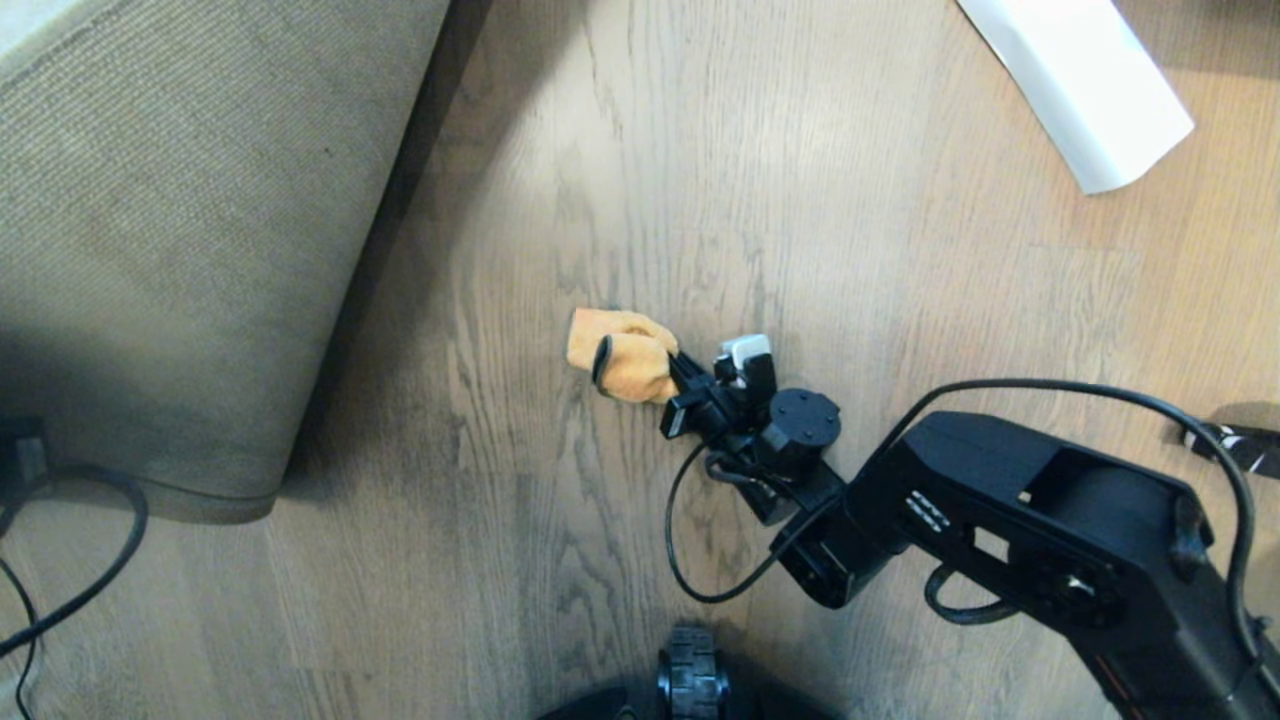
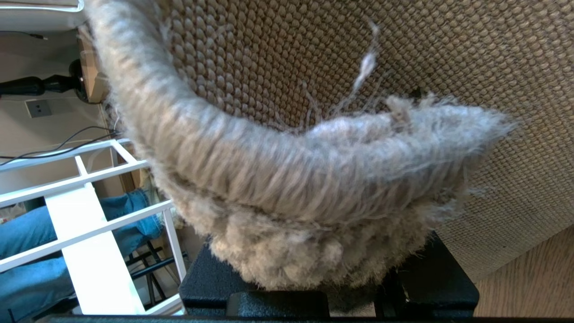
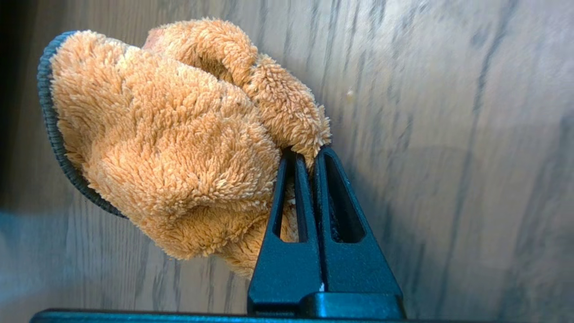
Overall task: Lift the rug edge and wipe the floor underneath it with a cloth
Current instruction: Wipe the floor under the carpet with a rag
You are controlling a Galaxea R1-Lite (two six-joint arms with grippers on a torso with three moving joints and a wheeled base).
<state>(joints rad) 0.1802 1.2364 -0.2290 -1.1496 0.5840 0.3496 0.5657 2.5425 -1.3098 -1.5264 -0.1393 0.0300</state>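
right arm: reaching in low from the right side, wrist angled | right gripper: fingers pinched together on cloth | left gripper: jaws clamping rug edge

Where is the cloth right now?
In the head view the cloth sits mid-frame on the bare floor, pinched in the right gripper, right of the lifted rug.

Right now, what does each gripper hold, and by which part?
The right gripper pinches the cloth by one bunched edge. The left gripper holds the rug by its lifted edge, above the floor.
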